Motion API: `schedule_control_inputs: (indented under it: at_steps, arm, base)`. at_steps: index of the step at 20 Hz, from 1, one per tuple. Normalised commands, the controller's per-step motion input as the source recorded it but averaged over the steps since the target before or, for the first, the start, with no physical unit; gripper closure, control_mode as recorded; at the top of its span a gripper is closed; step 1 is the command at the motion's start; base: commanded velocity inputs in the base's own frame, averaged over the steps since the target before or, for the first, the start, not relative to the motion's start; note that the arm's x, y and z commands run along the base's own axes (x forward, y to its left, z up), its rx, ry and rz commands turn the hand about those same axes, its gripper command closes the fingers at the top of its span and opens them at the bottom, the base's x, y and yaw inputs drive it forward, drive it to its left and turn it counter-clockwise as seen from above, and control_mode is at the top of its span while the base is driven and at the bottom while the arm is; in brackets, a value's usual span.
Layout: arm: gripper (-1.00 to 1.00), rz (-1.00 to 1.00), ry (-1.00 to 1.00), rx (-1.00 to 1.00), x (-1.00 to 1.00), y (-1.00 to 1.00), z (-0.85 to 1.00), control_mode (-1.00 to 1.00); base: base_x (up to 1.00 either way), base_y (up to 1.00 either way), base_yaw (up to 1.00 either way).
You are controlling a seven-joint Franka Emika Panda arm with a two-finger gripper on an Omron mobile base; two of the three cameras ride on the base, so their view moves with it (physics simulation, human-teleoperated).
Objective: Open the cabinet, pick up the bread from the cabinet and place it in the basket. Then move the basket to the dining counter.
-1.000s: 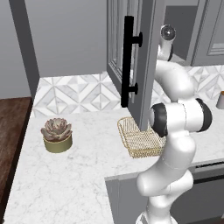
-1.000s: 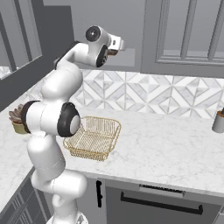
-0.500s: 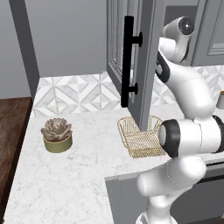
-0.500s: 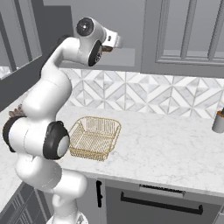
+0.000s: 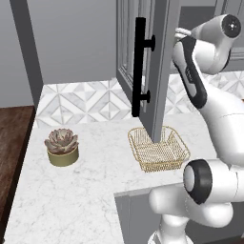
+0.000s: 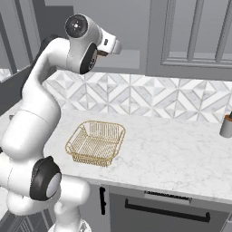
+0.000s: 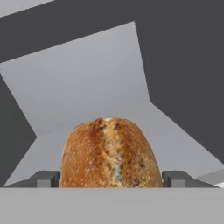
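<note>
Golden-brown bread sits between the gripper fingertips; gold wire basket below.

The bread between the pincer fingertips is cut off below; contact cannot be told. In the left base view, the cabinet door hides the pincer and part of the basket.

Two base cameras are looking forward from behind the arm, sharing the basket below the gripper; the hand camera is facing the bread closely.
</note>
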Motion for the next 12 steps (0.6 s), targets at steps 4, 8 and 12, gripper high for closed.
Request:
schedule_control_inputs:
  at_steps: [4,8,12]
  arm:
    - [1.0,0.02,0.0,0.0,-1.0,0.0,-0.06,-1.0]
    - [1.0,0.03,0.04,0.0,-1.0,0.0,-0.24,-1.0]
    - [1.0,0.04,0.07,-0.01,-1.0,0.0,-0.45,-1.0]
  base:
    - [0.0,0.0,0.0]
    - [0.0,0.0,0.0]
    - [0.0,0.0,0.0]
